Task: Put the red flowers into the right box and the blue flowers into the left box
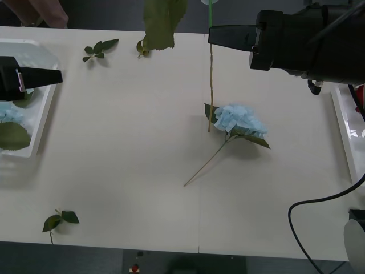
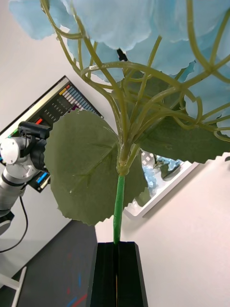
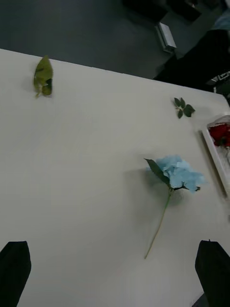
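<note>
My right gripper (image 1: 210,35) is raised over the table's far side, shut on the green stem of a blue flower (image 2: 143,29). The stem (image 1: 210,85) hangs down and a big leaf (image 1: 162,23) sticks out high up. In the right wrist view the black fingers (image 2: 116,273) pinch that stem. Another blue flower (image 1: 239,120) (image 3: 179,172) lies on the table right of centre. The left box (image 1: 43,123) holds blue flowers (image 1: 8,113). My left gripper (image 1: 57,76) (image 3: 114,273) hovers open over it. The right box (image 1: 345,131) at the right edge holds red flowers (image 3: 221,134).
Loose green leaf sprigs lie at the far left (image 1: 98,49), by the far edge (image 1: 140,48) and at the near left corner (image 1: 60,220). A black cable (image 1: 319,205) loops over the near right corner.
</note>
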You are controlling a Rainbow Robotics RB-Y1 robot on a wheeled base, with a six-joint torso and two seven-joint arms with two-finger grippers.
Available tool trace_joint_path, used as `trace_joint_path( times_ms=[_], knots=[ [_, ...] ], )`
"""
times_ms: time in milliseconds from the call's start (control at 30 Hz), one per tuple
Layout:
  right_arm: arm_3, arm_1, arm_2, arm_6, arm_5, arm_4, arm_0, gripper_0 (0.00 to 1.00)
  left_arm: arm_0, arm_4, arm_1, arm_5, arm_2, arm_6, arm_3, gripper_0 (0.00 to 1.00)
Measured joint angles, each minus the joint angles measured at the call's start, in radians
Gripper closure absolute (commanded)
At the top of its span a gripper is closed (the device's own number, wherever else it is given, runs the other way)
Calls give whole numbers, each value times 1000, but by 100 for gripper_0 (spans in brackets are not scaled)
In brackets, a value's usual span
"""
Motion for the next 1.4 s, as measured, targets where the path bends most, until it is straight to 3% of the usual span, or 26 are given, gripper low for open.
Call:
trace_joint_path(
  times_ms=[300,700,1267,1400],
  knots=[
    [0,0,0,0,0,0,0,100,-20,6,-36,-161,-216,0,-127,0],
    [0,0,0,0,0,0,0,100,-165,-83,-203,-256,-435,0,-130,0],
    [0,0,0,0,0,0,0,100,-272,-225,-302,-380,-674,26,-130,0],
    [0,0,0,0,0,0,0,100,-276,-276,-336,-380,-686,31,-130,24]
  ],
)
